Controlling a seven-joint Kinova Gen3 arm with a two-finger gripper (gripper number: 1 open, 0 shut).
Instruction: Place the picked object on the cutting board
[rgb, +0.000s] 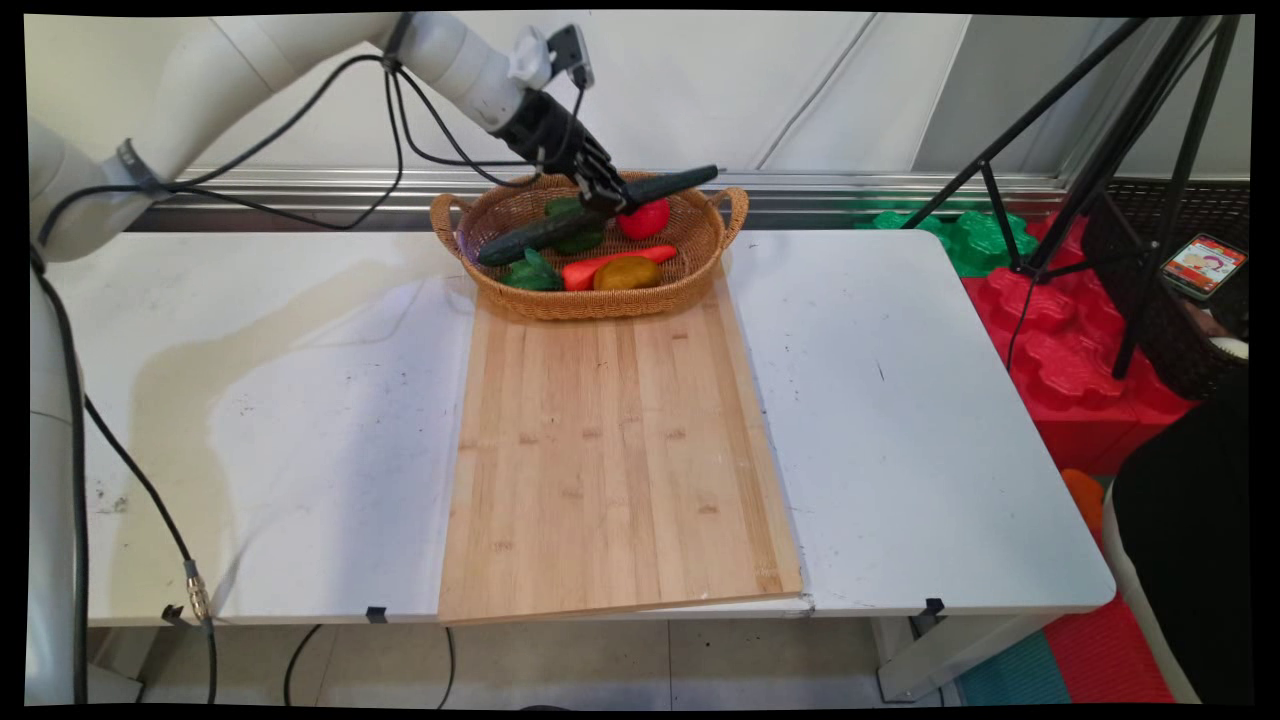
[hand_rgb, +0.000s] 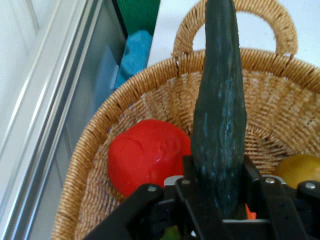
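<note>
Gripper (rgb: 607, 196) position: over the wicker basket (rgb: 700, 285) at the far end of the bamboo cutting board (rgb: 610, 450), fingers clamped on the middle of a long dark green cucumber (rgb: 670, 183). Cucumber attitude is tilted, one end rising past the basket's far right rim near the right handle, the other end sloping down over the contents toward the left side. In the hand view the cucumber (hand_rgb: 220, 115) runs straight up between the two fingers (hand_rgb: 187, 172) and crosses the basket rim (hand_rgb: 150, 75) at the handle. Basket contents below it: a red tomato (rgb: 645, 218) just beside the gripper, a carrot (rgb: 610, 265), a yellowish-brown rounded item (rgb: 626, 273), and green leafy pieces (rgb: 532, 272). The basket sits on the board's far edge, close to the metal rail along the wall. The near part of the board and the white table (rgb: 900, 420) on both sides carry no objects. A black tripod (rgb: 1100, 150) stands off the table's right edge
</note>
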